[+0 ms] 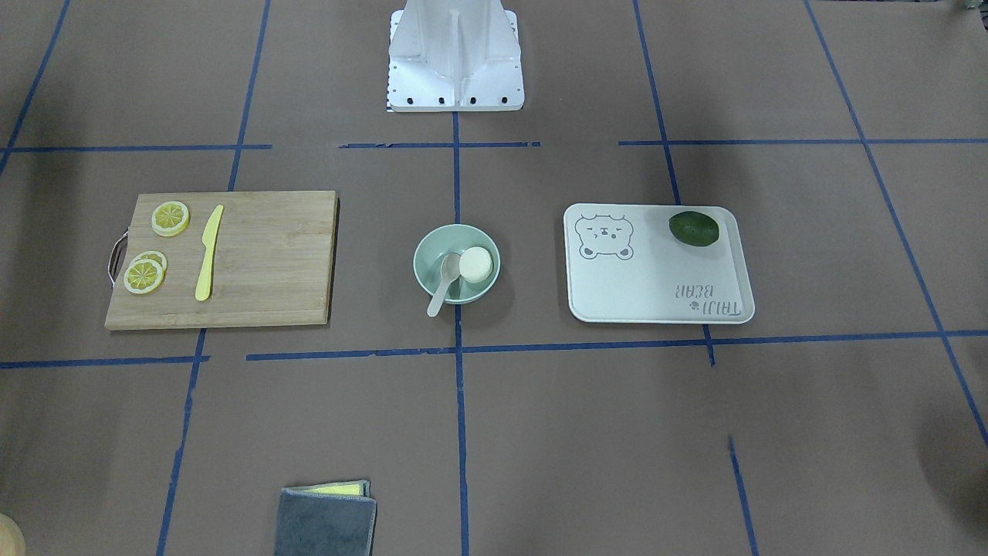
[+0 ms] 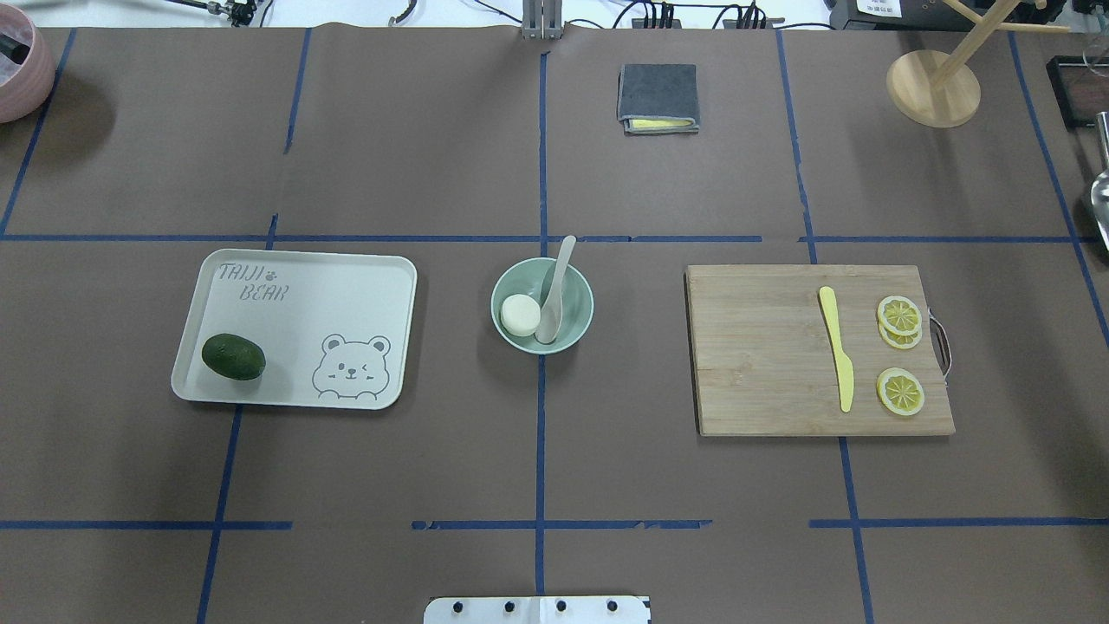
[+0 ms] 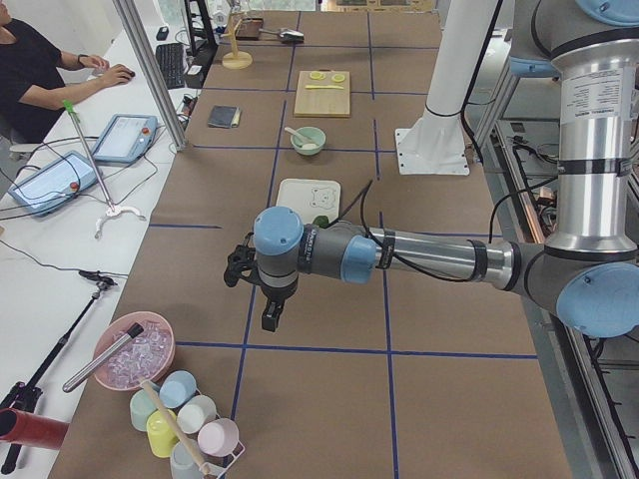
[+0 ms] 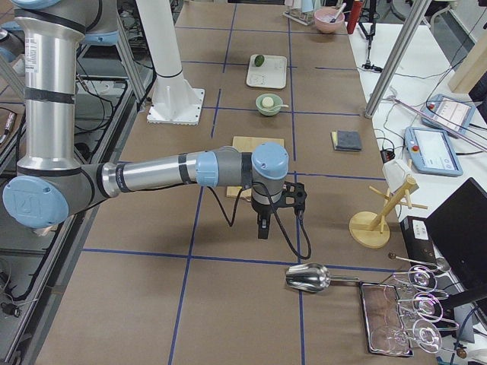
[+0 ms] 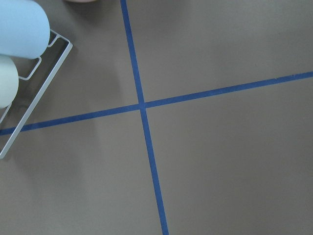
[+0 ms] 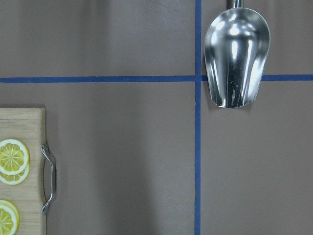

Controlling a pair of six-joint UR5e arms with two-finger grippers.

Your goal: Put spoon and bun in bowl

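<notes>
The mint-green bowl [image 1: 429, 259] stands at the table's middle, also in the overhead view [image 2: 578, 299]. The white bun [image 1: 475, 264] lies inside it, flat side up [image 2: 519, 315]. The off-white spoon [image 1: 442, 287] rests with its scoop in the bowl and its handle over the rim [image 2: 555, 290]. My left gripper [image 3: 272, 317] hangs above bare table far from the bowl, near the cup rack. My right gripper [image 4: 263, 228] hangs beyond the cutting board, far from the bowl. They show only in the side views, so I cannot tell if they are open or shut.
A bamboo cutting board [image 2: 762, 364] holds a yellow knife [image 2: 837, 349] and lemon slices [image 2: 899, 316]. A bear tray [image 2: 303, 303] holds a dark green fruit [image 2: 233, 356]. A folded grey cloth [image 2: 658, 97] lies farther back. A metal scoop [image 6: 237, 56] lies under my right wrist.
</notes>
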